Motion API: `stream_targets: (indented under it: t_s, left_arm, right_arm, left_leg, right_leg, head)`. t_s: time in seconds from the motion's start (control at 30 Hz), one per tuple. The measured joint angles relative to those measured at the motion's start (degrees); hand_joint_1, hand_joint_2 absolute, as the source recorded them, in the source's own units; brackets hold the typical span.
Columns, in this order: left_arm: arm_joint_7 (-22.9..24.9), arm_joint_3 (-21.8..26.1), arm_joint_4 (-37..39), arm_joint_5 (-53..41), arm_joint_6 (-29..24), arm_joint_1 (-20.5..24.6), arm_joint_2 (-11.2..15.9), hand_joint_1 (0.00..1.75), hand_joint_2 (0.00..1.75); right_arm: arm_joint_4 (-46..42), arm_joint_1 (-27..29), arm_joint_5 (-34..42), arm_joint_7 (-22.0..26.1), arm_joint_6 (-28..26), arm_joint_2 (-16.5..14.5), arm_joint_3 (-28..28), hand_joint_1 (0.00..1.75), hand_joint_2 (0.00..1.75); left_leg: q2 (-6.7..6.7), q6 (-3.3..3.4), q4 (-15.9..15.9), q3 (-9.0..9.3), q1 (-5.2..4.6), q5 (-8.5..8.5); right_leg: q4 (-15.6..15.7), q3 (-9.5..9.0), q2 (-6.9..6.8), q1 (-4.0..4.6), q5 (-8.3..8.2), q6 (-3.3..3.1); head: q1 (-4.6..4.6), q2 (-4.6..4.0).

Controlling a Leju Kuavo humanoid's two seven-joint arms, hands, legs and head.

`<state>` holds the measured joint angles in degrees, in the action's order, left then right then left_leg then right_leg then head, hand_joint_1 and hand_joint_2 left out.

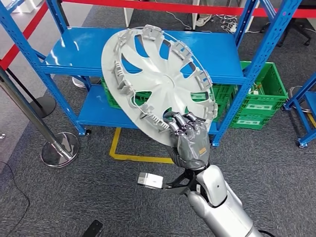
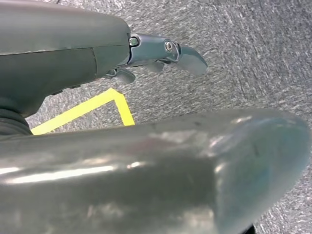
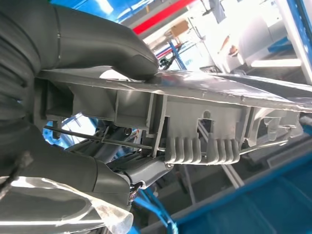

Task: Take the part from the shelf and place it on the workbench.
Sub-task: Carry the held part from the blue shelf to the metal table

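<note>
Right hand (image 1: 190, 142) fingers (image 1: 181, 120) curled over lower rim of hubcap (image 1: 156, 79), thumb (image 3: 110, 44) on opposite face: rim clamped. Hubcap lifted, tilted, inner side with clips and wire ring facing head camera, in front of blue shelf (image 1: 216, 49), off its boards. Green crates (image 1: 260, 98) on lower level behind. Left hand (image 2: 162, 51) over grey carpet near yellow tape (image 2: 92, 107), fingers loosely extended, nothing in them.
</note>
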<state>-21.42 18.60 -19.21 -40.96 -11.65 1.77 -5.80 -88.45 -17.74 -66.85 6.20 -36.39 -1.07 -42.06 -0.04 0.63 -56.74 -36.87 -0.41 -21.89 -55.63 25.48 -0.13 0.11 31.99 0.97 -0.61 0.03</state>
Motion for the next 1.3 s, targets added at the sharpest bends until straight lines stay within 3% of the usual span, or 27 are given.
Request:
stream_targets:
  t_s: [0.07, 0.1, 0.13, 0.17, 0.23, 0.27, 0.3, 0.33, 0.4, 0.47, 0.5, 0.57, 0.63, 0.67, 0.73, 0.77, 0.8, 0.83, 0.9, 0.97, 1.03, 1.07, 1.13, 1.17, 1.2, 1.27, 1.3]
  left_arm:
    - [-0.02, 0.00, 0.13, 0.01, -0.03, -0.02, 0.10, 0.00, 0.00]
    - [-0.03, 0.00, 0.21, 0.01, -0.03, -0.07, 0.16, 0.00, 0.00]
    - [-0.05, 0.00, 0.28, 0.01, -0.04, -0.13, 0.22, 0.00, 0.00]
    - [-0.07, 0.00, 0.34, 0.00, -0.04, -0.13, 0.27, 0.00, 0.00]
    - [-0.07, -0.01, 0.42, 0.00, -0.03, -0.07, 0.27, 0.00, 0.00]
    - [-0.07, -0.02, 0.46, 0.00, -0.03, -0.02, 0.27, 0.00, 0.00]
    - [-0.08, -0.03, 0.50, 0.00, -0.03, 0.00, 0.27, 0.00, 0.00]
    - [-0.08, -0.03, 0.52, 0.01, -0.04, 0.02, 0.30, 0.00, 0.00]
    - [-0.09, -0.03, 0.54, 0.01, -0.04, 0.13, 0.36, 0.00, 0.00]
    - [-0.08, -0.02, 0.56, 0.01, -0.03, 0.36, 0.40, 0.00, 0.00]
    - [-0.08, -0.03, 0.58, 0.01, -0.02, 0.45, 0.40, 0.00, 0.00]
    - [-0.08, -0.03, 0.69, 0.02, -0.02, 0.51, 0.36, 0.00, 0.00]
    - [-0.08, -0.03, 0.84, 0.02, -0.03, 0.51, 0.32, 0.00, 0.00]
    - [-0.08, -0.02, 0.90, 0.03, -0.03, 0.53, 0.31, 0.00, 0.00]
    - [-0.09, -0.02, 0.93, 0.04, -0.03, 0.58, 0.38, 0.00, 0.00]
    - [-0.09, -0.02, 0.95, 0.04, -0.03, 0.58, 0.38, 0.00, 0.00]
    - [-0.09, -0.02, 0.96, 0.04, -0.02, 0.58, 0.38, 0.00, 0.00]
    - [-0.09, -0.02, 0.97, 0.04, -0.02, 0.57, 0.38, 0.00, 0.00]
    - [-0.09, -0.02, 0.98, 0.04, -0.02, 0.58, 0.38, 0.00, 0.00]
    - [-0.09, -0.02, 0.98, 0.05, -0.02, 0.59, 0.34, 0.00, 0.00]
    - [-0.10, -0.02, 0.99, 0.08, -0.02, 0.56, 0.28, 0.00, 0.00]
    - [-0.11, -0.02, 1.01, 0.11, -0.02, 0.55, 0.27, 0.00, 0.00]
    - [-0.13, -0.02, 1.08, 0.15, -0.03, 0.46, 0.29, 0.00, 0.00]
    - [-0.13, -0.02, 1.12, 0.16, -0.03, 0.39, 0.31, 0.00, 0.00]
    - [-0.12, -0.02, 1.15, 0.17, -0.03, 0.31, 0.34, 0.00, 0.00]
    - [-0.15, -0.03, 1.19, 0.17, -0.04, 0.25, 0.37, 0.00, 0.00]
    - [-0.19, -0.03, 1.20, 0.18, -0.04, 0.23, 0.37, 0.00, 0.00]
  right_arm:
    - [0.20, -0.11, -0.08, 0.03, -0.03, -0.07, 0.00, 1.75, 1.75]
    - [0.31, -0.16, -0.11, 0.04, -0.04, -0.09, 0.00, 1.75, 1.75]
    - [0.44, -0.20, -0.11, 0.04, -0.04, -0.14, 0.00, 1.75, 1.75]
    - [0.55, -0.23, -0.11, 0.03, -0.05, -0.19, 0.00, 1.75, 1.75]
    - [0.78, -0.20, -0.12, 0.03, -0.06, -0.28, 0.01, 1.75, 1.75]
    - [0.92, -0.19, -0.13, 0.04, -0.08, -0.28, -0.01, 1.75, 1.75]
    - [1.08, -0.18, -0.14, 0.06, -0.10, -0.28, -0.02, 1.75, 1.75]
    - [1.21, -0.17, -0.15, 0.09, -0.13, -0.28, -0.03, 1.75, 1.75]
    - [1.34, -0.16, -0.17, 0.10, -0.15, -0.32, -0.04, 1.75, 1.75]
    - [1.34, -0.20, -0.20, 0.10, -0.15, -0.42, -0.02, 1.75, 1.75]
    - [1.33, -0.22, -0.23, 0.10, -0.15, -0.48, -0.02, 1.75, 1.75]
    - [1.34, -0.22, -0.30, 0.16, -0.15, -0.55, -0.05, 1.75, 1.75]
    - [1.37, -0.21, -0.31, 0.22, -0.16, -0.54, -0.06, 1.75, 1.75]
    - [1.37, -0.22, -0.31, 0.21, -0.15, -0.54, -0.04, 1.75, 1.75]
    - [1.38, -0.22, -0.32, 0.16, -0.13, -0.54, -0.03, 1.75, 1.75]
    - [1.39, -0.20, -0.34, 0.14, -0.12, -0.54, -0.03, 1.75, 1.75]
    - [1.39, -0.19, -0.37, 0.13, -0.10, -0.54, -0.05, 1.75, 1.75]
    - [1.39, -0.18, -0.39, 0.11, -0.10, -0.54, -0.06, 1.75, 1.75]
    - [1.39, -0.17, -0.40, 0.06, -0.09, -0.54, -0.04, 1.75, 1.75]
    - [1.38, -0.23, -0.42, 0.02, -0.07, -0.55, -0.04, 1.75, 1.75]
    - [1.36, -0.31, -0.42, 0.05, -0.06, -0.56, -0.06, 1.75, 1.75]
    - [1.35, -0.32, -0.40, 0.06, -0.07, -0.56, -0.06, 1.75, 1.75]
    - [1.35, -0.35, -0.38, 0.04, -0.05, -0.56, -0.06, 1.75, 1.75]
    - [1.35, -0.38, -0.38, 0.01, -0.02, -0.57, -0.06, 1.75, 1.75]
    - [1.35, -0.40, -0.39, -0.01, 0.00, -0.57, -0.06, 1.75, 1.75]
    - [1.38, -0.41, -0.40, 0.00, 0.01, -0.57, -0.06, 1.75, 1.75]
    - [1.43, -0.39, -0.38, 0.01, 0.01, -0.57, -0.07, 1.75, 1.75]
  left_leg:
    - [-0.06, -0.64, 0.29, -0.36, 0.11, 0.91]
    - [-0.10, -0.96, -0.05, -0.73, 0.15, 0.18]
    - [-0.14, -1.27, -1.34, -1.27, 0.21, -1.74]
    - [-0.15, -1.56, -3.84, -1.99, 0.35, -4.68]
    - [-0.11, -2.07, -11.47, -3.46, 0.59, -10.32]
    - [-0.11, -2.25, -14.85, -3.76, 0.69, -11.36]
    - [-0.11, -2.36, -16.77, -3.48, 0.75, -11.02]
    - [-0.10, -2.40, -16.74, -2.41, 0.81, -9.69]
    - [-0.12, -2.29, -11.32, 2.07, 0.90, -7.12]
    - [-0.18, -1.84, -4.03, 6.78, 0.81, -7.50]
    - [-0.22, -1.54, -1.92, 7.92, 0.70, -8.10]
    - [-0.19, -0.75, -0.81, 7.88, 0.59, -7.90]
    - [0.05, 0.17, -0.57, 6.90, 0.73, -6.73]
    - [0.16, 0.56, -0.43, 6.22, 0.83, -6.06]
    - [0.22, 0.97, -0.48, 4.68, 0.75, -4.83]
    - [0.22, 0.99, -0.52, 3.86, 0.68, -4.21]
    - [0.23, 1.00, -0.56, 3.11, 0.62, -3.64]
    - [0.24, 0.98, -0.60, 2.45, 0.55, -3.15]
    - [0.24, 0.91, -0.65, 1.34, 0.41, -2.29]
    - [0.19, 0.72, -0.70, 0.39, 0.24, -1.34]
    - [0.17, 0.27, -0.65, -0.34, 0.21, -0.18]
    - [0.18, -0.03, -0.49, -0.64, 0.28, 0.45]
    - [0.11, -0.69, 0.00, -1.18, 0.43, 1.19]
    - [0.05, -1.03, -0.38, -1.56, 0.47, 0.24]
    - [-0.01, -1.38, -1.77, -2.06, 0.52, -1.73]
    - [-0.04, -2.00, -8.21, -3.53, 0.79, -7.55]
    - [-0.03, -2.25, -12.20, -4.18, 0.92, -9.59]
  right_leg:
    - [0.95, 0.48, -0.11, 0.01, -0.58, -0.58]
    - [1.05, 0.98, -0.19, -0.08, -1.23, -1.06]
    - [1.13, 1.60, -0.28, -0.21, -1.98, -1.54]
    - [1.13, 2.21, -0.37, -0.29, -2.68, -1.91]
    - [0.80, 3.88, -0.41, -0.20, -3.92, -2.20]
    - [0.49, 4.79, -0.44, -0.16, -4.43, -2.20]
    - [0.07, 5.76, -0.47, -0.14, -4.86, -2.15]
    - [-0.45, 6.75, -0.49, -0.15, -5.20, -2.05]
    - [-1.66, 8.61, -0.47, -0.19, -5.70, -1.67]
    - [-2.68, 9.90, -0.43, -0.06, -6.21, -1.12]
    - [-2.90, 10.30, -0.43, -0.02, -6.61, -0.81]
    - [-2.89, 10.79, -0.37, -0.02, -7.53, -0.10]
    - [-4.00, 11.76, -0.12, -0.11, -6.00, 0.56]
    - [-6.01, 12.61, 0.00, -0.15, -3.80, 0.81]
    - [-12.89, 14.59, 0.04, -0.27, 1.61, 1.16]
    - [-16.43, 15.20, 0.04, -0.29, 3.22, 1.25]
    - [-18.86, 15.35, 0.04, -0.28, 3.69, 1.28]
    - [-19.96, 15.00, 0.04, -0.28, 3.17, 1.25]
    - [-17.45, 12.21, 0.05, -0.24, 0.17, 0.95]
    - [-9.44, 6.38, 0.06, -0.04, -1.70, 0.21]
    - [-1.78, 1.57, 0.08, 0.27, -0.96, -0.24]
    - [-0.11, 0.79, 0.10, 0.44, -0.51, -0.29]
    - [0.58, 1.54, 0.03, 0.42, -1.63, -0.66]
    - [0.76, 2.05, -0.06, 0.28, -2.40, -1.07]
    - [0.96, 2.62, -0.17, 0.09, -3.15, -1.49]
    - [0.82, 3.87, -0.31, -0.05, -4.17, -1.98]
    - [0.56, 4.60, -0.37, -0.05, -4.59, -2.02]
  head:
    - [0.06, -0.01]
    - [0.07, -0.01]
    - [-0.02, -0.01]
    - [-0.07, -0.01]
    - [-0.26, -0.01]
    - [-0.24, -0.01]
    - [-0.25, -0.01]
    - [-0.26, -0.01]
    - [-0.27, -0.01]
    - [-0.24, 0.00]
    - [-0.24, 0.00]
    - [-0.21, 0.00]
    - [-0.11, -0.01]
    - [-0.02, -0.01]
    - [0.20, -0.01]
    - [0.24, -0.01]
    - [0.24, -0.01]
    - [0.24, -0.01]
    - [0.24, -0.01]
    - [0.22, -0.01]
    - [0.18, -0.01]
    - [0.19, -0.01]
    - [0.26, 0.00]
    - [0.22, 0.00]
    - [0.11, 0.00]
    - [-0.10, -0.01]
    - [-0.14, -0.01]
